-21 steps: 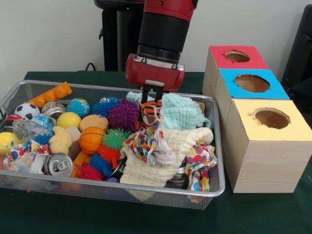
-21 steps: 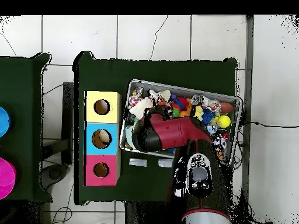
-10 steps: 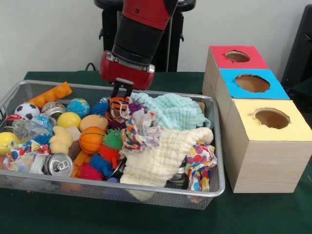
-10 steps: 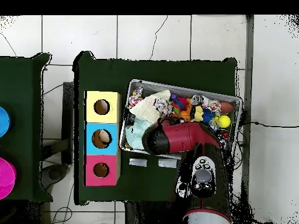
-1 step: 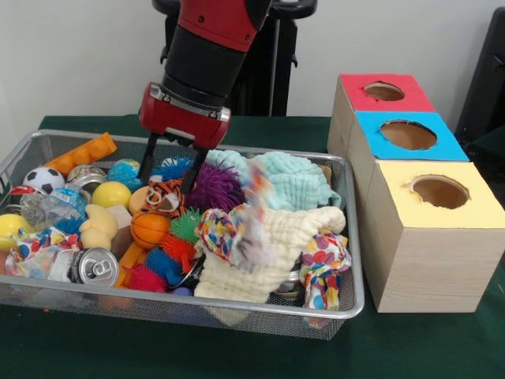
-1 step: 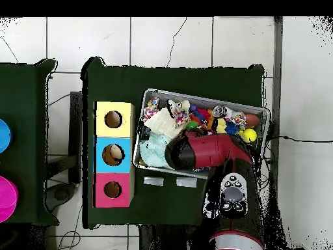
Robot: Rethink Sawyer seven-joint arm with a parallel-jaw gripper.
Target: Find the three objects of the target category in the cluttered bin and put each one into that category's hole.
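**Gripper over the bin's middle, nothing held**

Gripper (image 5: pixel 170 167) jaws spread apart, empty, fingertips just above the tiger-striped toy (image 5: pixel 164 197). Toy lies in the wire bin (image 5: pixel 351 237) near its far edge, beside the purple spiky ball (image 5: pixel 215 185). Boxes (image 5: pixel 410 170) stand past the bin's end.

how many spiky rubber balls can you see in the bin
6 show in the front view: purple beside the gripper, blue behind it, green mid-bin, red, pink and another blue near the front wall. More may lie hidden under the cloths.
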